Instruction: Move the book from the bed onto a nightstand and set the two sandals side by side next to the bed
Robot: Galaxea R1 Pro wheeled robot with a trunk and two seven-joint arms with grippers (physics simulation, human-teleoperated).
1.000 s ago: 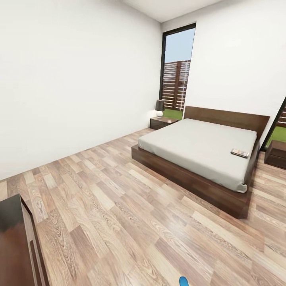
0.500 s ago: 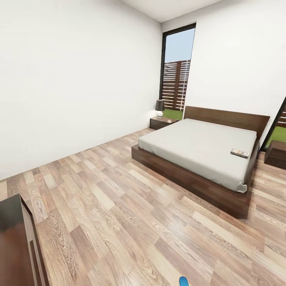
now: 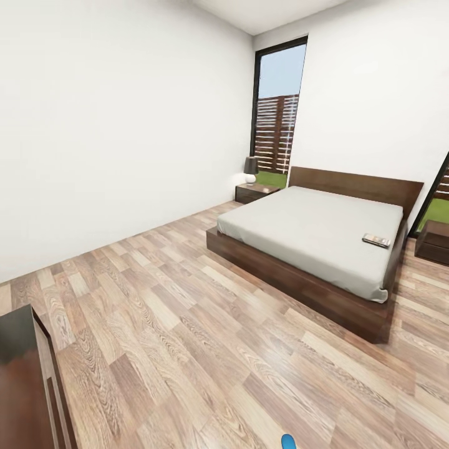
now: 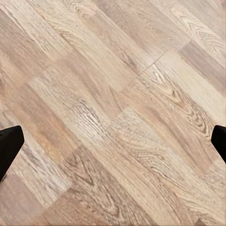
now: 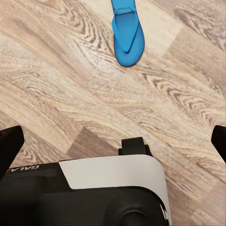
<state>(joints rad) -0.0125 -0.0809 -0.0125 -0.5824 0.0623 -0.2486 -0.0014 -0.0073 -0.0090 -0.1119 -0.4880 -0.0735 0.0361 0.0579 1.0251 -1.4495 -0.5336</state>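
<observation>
Across the wood-plank floor [image 3: 187,324] the book [image 3: 376,240] lies on the bed [image 3: 318,231], so with both grippers [image 4: 113,141] [image 5: 113,141] spread empty, the robot should approach the near blue sandal [image 5: 127,33] squarely.

The bedroom had white walls and a wood-plank floor [image 3: 187,324]. The bed [image 3: 312,234], pale mattress on a dark brown frame, stood at centre right of the head view. The book [image 3: 376,240] lay flat near the mattress's right edge. One nightstand [image 3: 254,191] stood at the bed's far left corner, another [image 3: 434,242] at the frame's right edge. One blue sandal [image 5: 127,32] lay flat on the floor; its tip [image 3: 287,442] showed at the bottom edge.
</observation>
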